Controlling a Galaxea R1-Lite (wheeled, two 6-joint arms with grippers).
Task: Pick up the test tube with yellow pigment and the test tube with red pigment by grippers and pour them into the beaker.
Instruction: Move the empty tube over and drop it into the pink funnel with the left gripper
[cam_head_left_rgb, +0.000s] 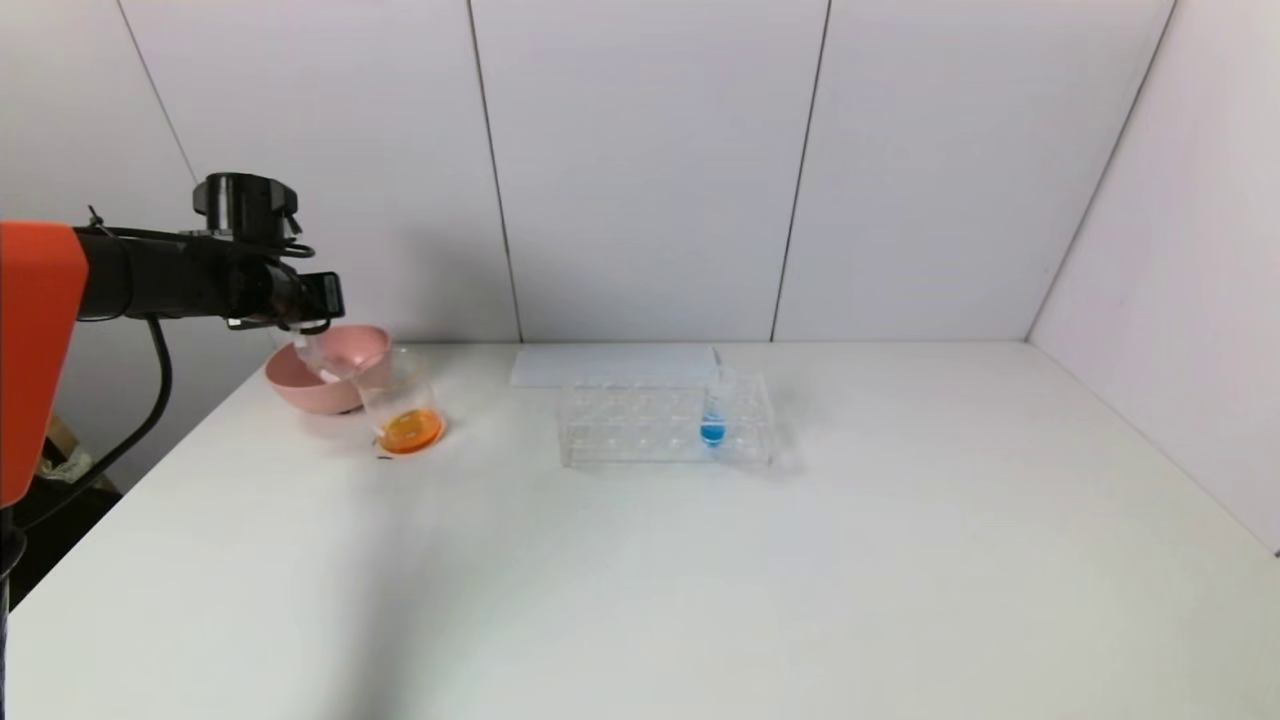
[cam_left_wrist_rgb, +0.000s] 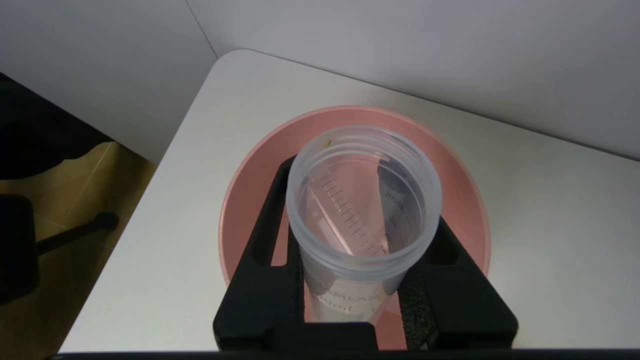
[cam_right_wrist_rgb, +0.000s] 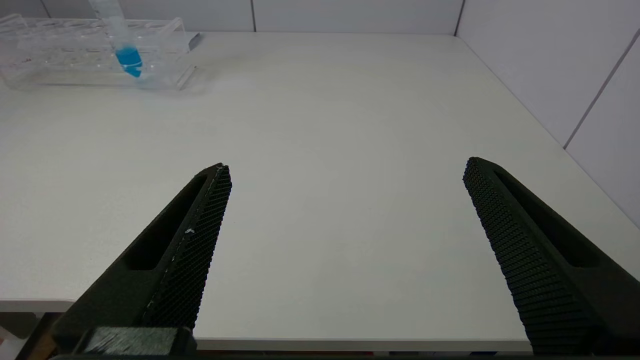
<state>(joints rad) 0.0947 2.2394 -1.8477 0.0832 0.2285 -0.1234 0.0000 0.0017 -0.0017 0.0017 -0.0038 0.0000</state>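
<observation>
An emptied clear tube (cam_left_wrist_rgb: 364, 215) is clamped in the left gripper (cam_left_wrist_rgb: 362, 280) over the pink bowl (cam_head_left_rgb: 310, 385), near the table's (cam_head_left_rgb: 640, 560) left edge. Beaker (cam_head_left_rgb: 402, 403) with orange liquid sits just beside the bowl. Right gripper (cam_right_wrist_rgb: 345, 230) is held jaws apart at the near edge, over bare tabletop.

We see mostly plastic here: the tube (cam_left_wrist_rgb: 364, 210) in the left tool (cam_left_wrist_rgb: 364, 300) looks like frosted translucent plastic, the pink bowl (cam_left_wrist_rgb: 450, 165) smooth and matt. The right tool (cam_right_wrist_rgb: 345, 200) is matt black with rough, mesh-textured pads (cam_right_wrist_rgb: 200, 250). The table (cam_right_wrist_rgb: 340, 115) looks smooth, matt white, and the rack (cam_head_left_rgb: 640, 420) clear and glossy.
</observation>
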